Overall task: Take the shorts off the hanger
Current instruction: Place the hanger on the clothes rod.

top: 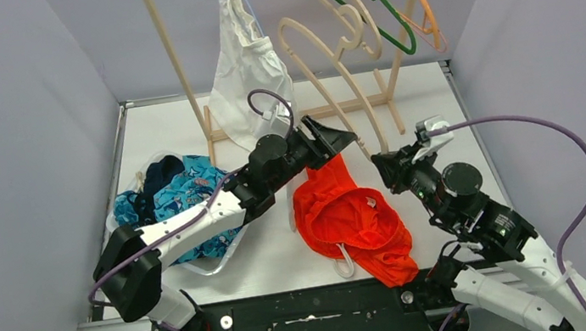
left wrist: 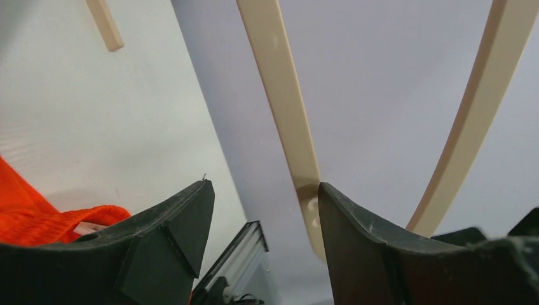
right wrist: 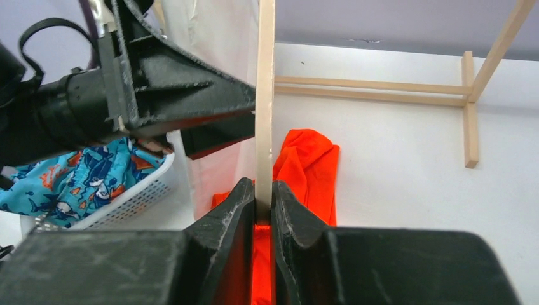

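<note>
orange shorts point(top: 353, 222) unheld, on the table well below left gripper point(top: 335, 132)

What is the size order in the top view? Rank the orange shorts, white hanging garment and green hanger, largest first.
1. Orange shorts and white garment: look about alike; the garment hangs nearer the camera, so unranked.
2. Green hanger: smallest, a thin outline.
</note>
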Motion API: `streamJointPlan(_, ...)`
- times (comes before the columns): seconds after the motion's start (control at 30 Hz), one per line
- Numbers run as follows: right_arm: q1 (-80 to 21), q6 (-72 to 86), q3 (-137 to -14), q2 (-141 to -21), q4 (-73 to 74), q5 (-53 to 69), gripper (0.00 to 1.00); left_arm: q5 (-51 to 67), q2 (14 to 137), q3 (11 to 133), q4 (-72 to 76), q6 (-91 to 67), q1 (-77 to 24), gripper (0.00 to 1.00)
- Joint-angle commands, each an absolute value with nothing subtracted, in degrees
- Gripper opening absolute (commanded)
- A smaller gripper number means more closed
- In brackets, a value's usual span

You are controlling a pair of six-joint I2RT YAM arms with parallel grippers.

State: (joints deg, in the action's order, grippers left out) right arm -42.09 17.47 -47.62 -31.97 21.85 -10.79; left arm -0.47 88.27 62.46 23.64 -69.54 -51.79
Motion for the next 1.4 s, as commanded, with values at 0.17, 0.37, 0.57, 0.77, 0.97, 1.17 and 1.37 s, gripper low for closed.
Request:
streamJointPlan(0.17, -42.2, 14.2, -64.8, -44.3, 25.6, -11.8, 0.0, -0.4, 80.4, 63.8, 13.0, -49.6, -56.9, 0.62)
streamJointPlan(0.37, -42.0, 10.3, -75.2, -53.8, 29.4, -13.6, 0.0, -9.0, 73.9, 57.4, 11.9, -46.3, -60.4, 0.67)
streamJointPlan(0.57, -40.9, 7.9, -86.3, -62.1, 31.1, -11.8, 0.0, -10.0, 69.4, 54.3, 12.0, -43.4, -61.2, 0.73)
streamJointPlan(0.77, -36.5, 7.7, -96.0, -68.6, 32.9, -6.8, 0.0, -12.5, 65.7, 52.0, 10.5, -43.3, -61.3, 0.74)
streamJointPlan(0.97, -32.5, 9.2, -105.0, -74.4, 36.6, -0.9, 0.0, -12.5, 65.0, 52.2, 8.9, -42.7, -61.3, 0.77)
streamJointPlan(1.17, -31.0, 9.1, -113.1, -80.8, 40.1, 1.0, 0.0, -9.5, 66.7, 53.6, 8.6, -41.9, -61.4, 0.77)
streamJointPlan(1.37, -29.3, 9.9, -117.2, -84.7, 40.8, 1.5, 0.0, -7.9, 68.1, 54.4, 8.8, -42.3, -61.5, 0.77)
